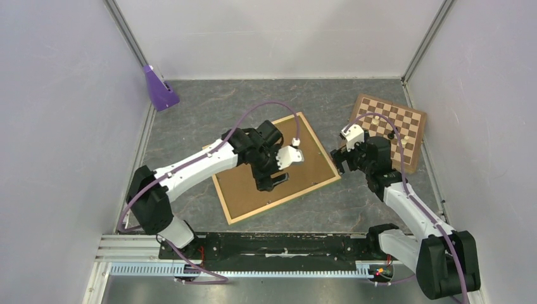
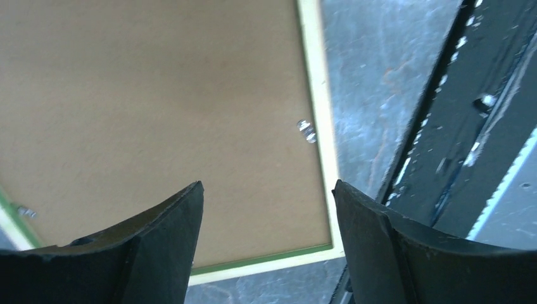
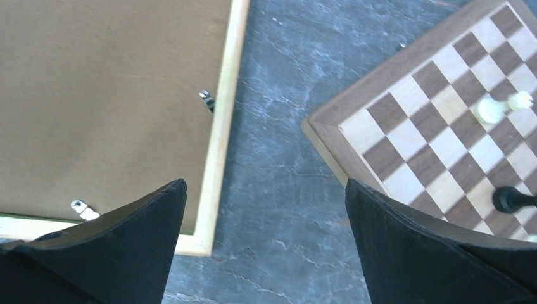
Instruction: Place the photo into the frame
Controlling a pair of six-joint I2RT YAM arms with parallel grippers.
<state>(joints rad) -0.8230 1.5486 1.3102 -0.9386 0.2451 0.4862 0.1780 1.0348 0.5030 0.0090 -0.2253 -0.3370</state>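
Observation:
The frame [image 1: 285,200] lies with its pale wood back face up in the middle of the table. The plain brown hardboard panel [image 1: 310,152] sits inside it. The photo is hidden. My left gripper [image 1: 270,183] is open and empty, hovering over the panel near the frame's near edge. In the left wrist view the gripper [image 2: 267,185] is above the panel [image 2: 158,95], beside the rail [image 2: 315,82]. My right gripper [image 1: 339,163] is open and empty just off the frame's right corner. In the right wrist view the gripper [image 3: 266,182] is over bare table between the rail [image 3: 225,107] and the chessboard.
A brown-and-cream chessboard [image 1: 399,126] lies at the back right, carrying two white pieces [image 3: 500,106] and a black piece [image 3: 513,199]. Small metal tabs [image 3: 206,100] stick out along the frame's rails. A purple object [image 1: 158,88] stands at the back left corner. Walls enclose the table.

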